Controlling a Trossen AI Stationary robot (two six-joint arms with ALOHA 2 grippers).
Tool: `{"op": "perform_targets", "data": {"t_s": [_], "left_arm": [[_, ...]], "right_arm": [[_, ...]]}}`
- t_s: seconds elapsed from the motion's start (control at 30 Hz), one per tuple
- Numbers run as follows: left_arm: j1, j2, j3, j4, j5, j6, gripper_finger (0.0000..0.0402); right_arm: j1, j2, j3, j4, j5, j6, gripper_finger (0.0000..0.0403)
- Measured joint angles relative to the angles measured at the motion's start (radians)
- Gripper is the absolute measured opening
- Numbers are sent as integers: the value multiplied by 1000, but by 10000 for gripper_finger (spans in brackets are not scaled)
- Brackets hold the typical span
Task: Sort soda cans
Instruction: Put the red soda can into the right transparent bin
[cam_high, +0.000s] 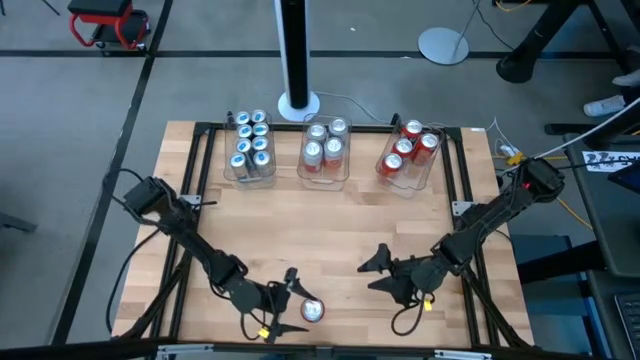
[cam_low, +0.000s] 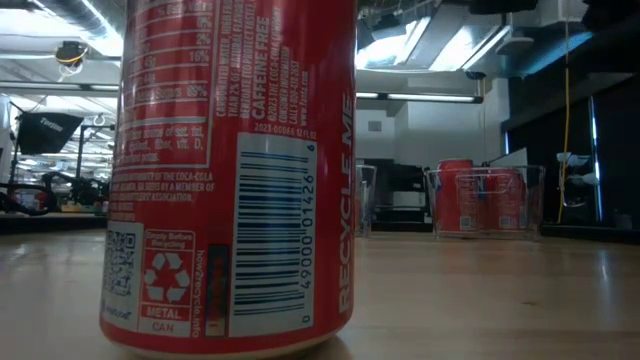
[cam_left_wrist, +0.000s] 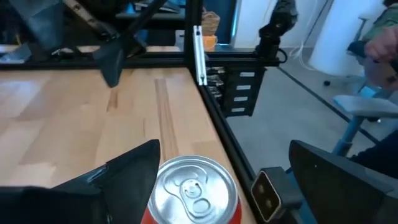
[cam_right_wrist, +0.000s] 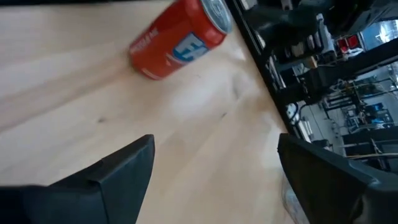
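Note:
One red soda can (cam_high: 313, 311) stands upright on its base near the table's front edge. It fills the low view (cam_low: 230, 180), and its silver top (cam_left_wrist: 193, 190) shows in the left wrist view. My left gripper (cam_high: 298, 300) is open and level, with the can between its fingers (cam_left_wrist: 127, 177). My right gripper (cam_high: 373, 270) is open over bare wood to the can's right, pointing toward the can (cam_right_wrist: 180, 40). Other soda cans stand in three clear tubs at the far side. My left gripper has one finger (cam_left_wrist: 134, 171) right beside the can's upper rim (cam_left_wrist: 158, 186); I cannot tell whether it touches. Bare floor shows between the can and the other finger (cam_left_wrist: 336, 180). The can stands upright on the table.
The far tubs hold blue cans (cam_high: 250, 145), silver cans (cam_high: 325, 150) and red cans (cam_high: 408, 152). A black frame (cam_high: 465, 190) runs along the table's sides. Open wood lies between the tubs and the grippers. A person's hand (cam_left_wrist: 379, 43) shows beyond the table.

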Motion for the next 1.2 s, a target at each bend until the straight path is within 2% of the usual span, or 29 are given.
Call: {"op": "perform_targets", "data": {"t_s": [0.27,0.9,1.2], "left_arm": [[17,68,23,7,-71,-33,345],[28,117,23,-26,-65,-63,345],[30,117,23,6,-66,-27,345]], "right_arm": [[33,17,0,32,7,36,340],[30,17,0,36,10,26,340],[30,17,0,49,10,25,340]]}}
